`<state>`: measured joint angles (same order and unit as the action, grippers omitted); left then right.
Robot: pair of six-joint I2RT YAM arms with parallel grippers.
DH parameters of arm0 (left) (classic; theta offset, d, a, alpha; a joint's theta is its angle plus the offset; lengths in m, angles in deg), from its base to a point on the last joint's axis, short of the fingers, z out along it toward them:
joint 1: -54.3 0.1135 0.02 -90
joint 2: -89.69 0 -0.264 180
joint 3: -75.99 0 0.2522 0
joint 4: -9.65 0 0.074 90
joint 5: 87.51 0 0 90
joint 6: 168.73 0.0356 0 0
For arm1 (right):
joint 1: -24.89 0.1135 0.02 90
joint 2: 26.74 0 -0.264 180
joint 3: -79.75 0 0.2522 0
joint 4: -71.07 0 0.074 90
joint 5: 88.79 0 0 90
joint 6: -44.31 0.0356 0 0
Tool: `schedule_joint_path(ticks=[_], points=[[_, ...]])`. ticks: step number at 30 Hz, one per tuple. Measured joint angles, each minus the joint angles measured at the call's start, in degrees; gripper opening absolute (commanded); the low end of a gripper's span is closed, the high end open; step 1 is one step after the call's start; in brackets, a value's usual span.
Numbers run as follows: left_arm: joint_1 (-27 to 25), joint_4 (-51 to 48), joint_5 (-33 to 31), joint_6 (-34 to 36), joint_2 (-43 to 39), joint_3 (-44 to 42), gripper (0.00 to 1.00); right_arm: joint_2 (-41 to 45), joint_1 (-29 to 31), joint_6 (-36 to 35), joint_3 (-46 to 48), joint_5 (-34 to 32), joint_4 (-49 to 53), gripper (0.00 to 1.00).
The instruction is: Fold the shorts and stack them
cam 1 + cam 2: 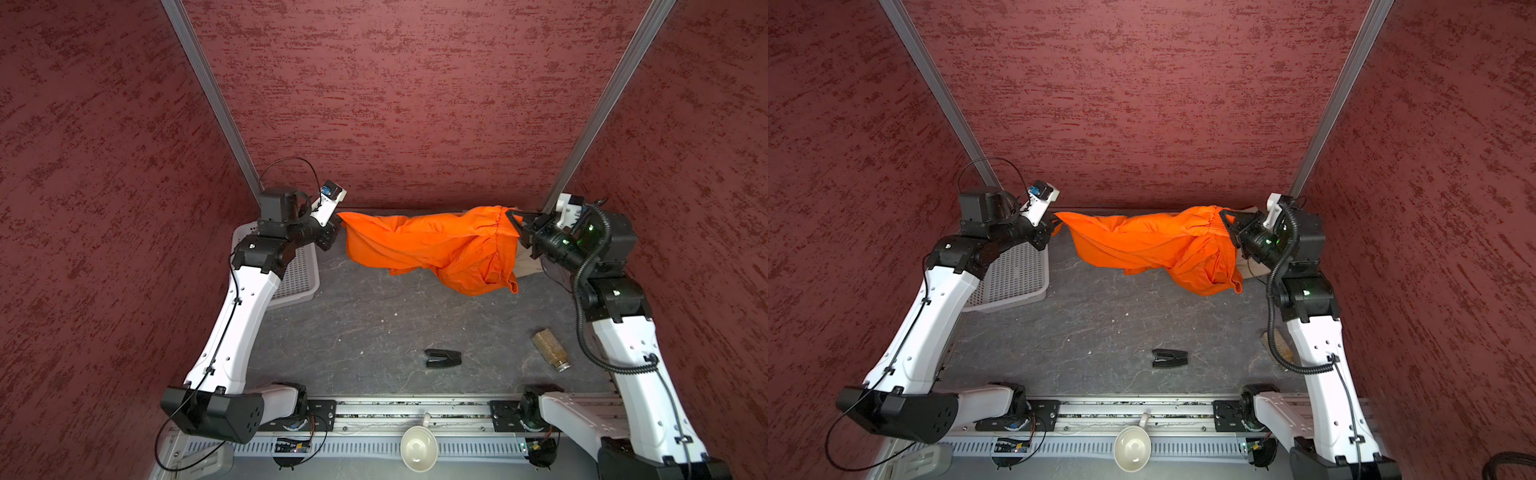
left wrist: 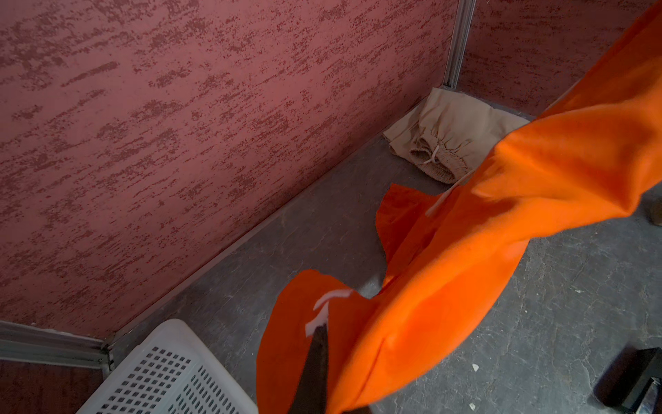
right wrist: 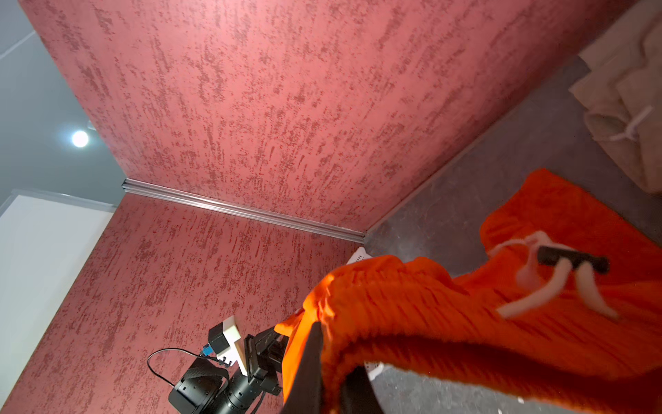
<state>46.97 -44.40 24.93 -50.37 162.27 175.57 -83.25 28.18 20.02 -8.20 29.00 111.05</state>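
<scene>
Nearest, a white bowl [image 1: 419, 448] sat on the front rail [image 1: 457, 409]. Beyond, the grey table [image 1: 374, 324] lay mostly open, save a black clip [image 1: 442, 358] and a jar [image 1: 550, 349] at right. Near the back wall [image 1: 395, 124], the left gripper [image 1: 336, 226] and right gripper [image 1: 517, 227] each pinched the orange shorts [image 1: 428, 245], stretched between them; beige shorts [image 2: 451, 139] lay in the far right corner.

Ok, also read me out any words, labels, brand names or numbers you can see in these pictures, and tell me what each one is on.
No text can be read anywhere in these views.
The white strip on the orange shorts: blurred, no print shows.
The jar lying on its side: no legible label.
The circuit board at the near edge: any marking is too small to read.
</scene>
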Motion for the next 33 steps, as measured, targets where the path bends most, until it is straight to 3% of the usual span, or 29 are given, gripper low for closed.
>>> schedule_joint_path(ticks=[7, 13, 20, 24, 27, 29, 33], points=[[2.36, -3.04, -0.46, 2.58, -0.24, 2.73, 0.00, -1.20, -0.35, 0.24, -0.22, 1.53, 5.88, 0.00], [4.04, -3.34, -1.11, 6.34, 11.45, 12.55, 0.00, -15.47, -2.23, -2.08, -6.71, 5.62, 5.07, 0.00], [4.57, -3.52, -3.91, 9.25, 29.49, 30.67, 0.00, -40.28, -3.02, -7.82, -32.44, 9.79, 4.70, 0.00], [4.37, -3.06, -4.90, 10.40, 31.93, 36.72, 0.00, -50.93, -3.15, -12.07, -50.03, 11.21, 6.88, 0.00], [3.61, -1.55, -4.90, 12.94, 28.04, 34.32, 0.00, -52.13, -3.45, -16.31, -55.84, 12.13, 10.27, 0.00], [2.49, 0.92, -4.68, 15.23, 21.79, 26.58, 0.00, -48.94, -3.78, -19.15, -53.27, 12.55, 11.56, 0.00], [-0.20, 3.63, -3.15, 17.88, 7.08, 6.93, 0.00, -33.29, -5.05, -19.56, -26.27, 15.06, 5.53, 0.00]])
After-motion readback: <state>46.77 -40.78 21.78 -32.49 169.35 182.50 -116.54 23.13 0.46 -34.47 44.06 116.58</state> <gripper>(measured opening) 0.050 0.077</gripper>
